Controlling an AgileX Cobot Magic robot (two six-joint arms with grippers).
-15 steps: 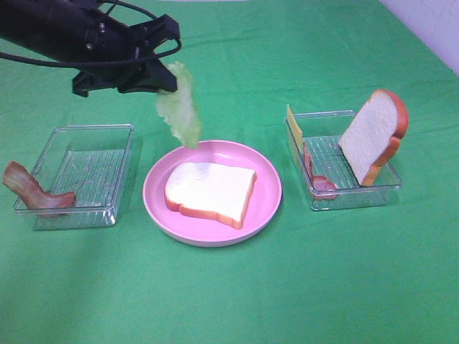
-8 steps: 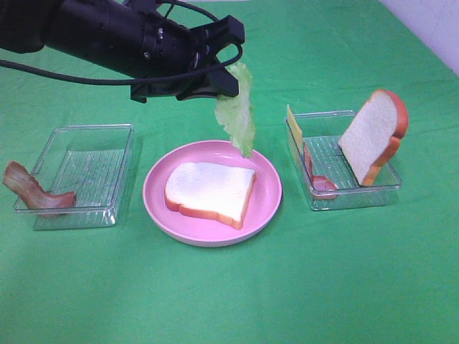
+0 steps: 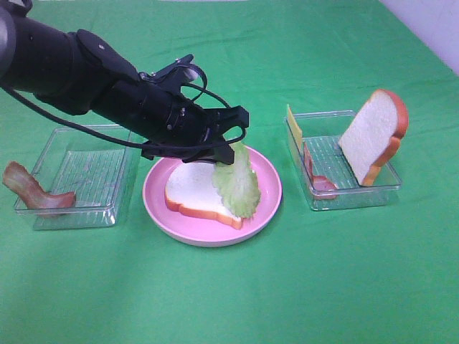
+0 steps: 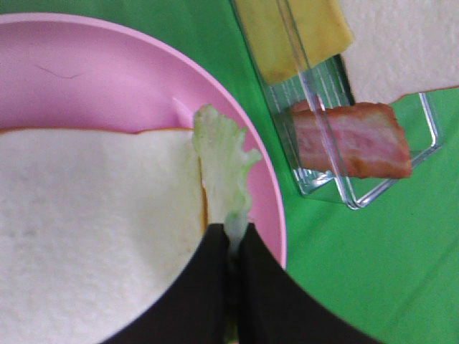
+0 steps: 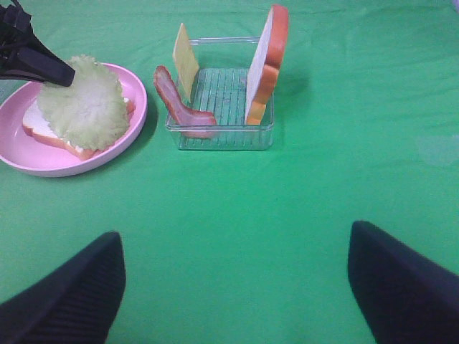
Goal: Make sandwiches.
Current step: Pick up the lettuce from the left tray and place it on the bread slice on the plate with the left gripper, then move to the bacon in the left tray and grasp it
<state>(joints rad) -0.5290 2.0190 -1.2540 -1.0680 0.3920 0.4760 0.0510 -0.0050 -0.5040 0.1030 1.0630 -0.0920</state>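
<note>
We hold 1 lettuce leaf (image 3: pixel 237 185) at the plated bread.
Our right fingers (image 5: pixel 72 294) gape wide, empty. On the pink plate (image 3: pixel 269 193) lies 1 bread slice (image 3: pixel 188 190); our left fingers (image 4: pixel 201 294) pinch the leaf's top, its lower part draped on the slice's right side. Farther right, a tray (image 3: pixel 355 195) props a 2nd bread slice (image 3: pixel 373 136).

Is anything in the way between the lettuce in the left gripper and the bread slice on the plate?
Nothing visible. The left gripper pinches the lettuce leaf right over the bread slice on the pink plate. The leaf's lower end seems to rest on the slice, whose top is otherwise bare.
</note>
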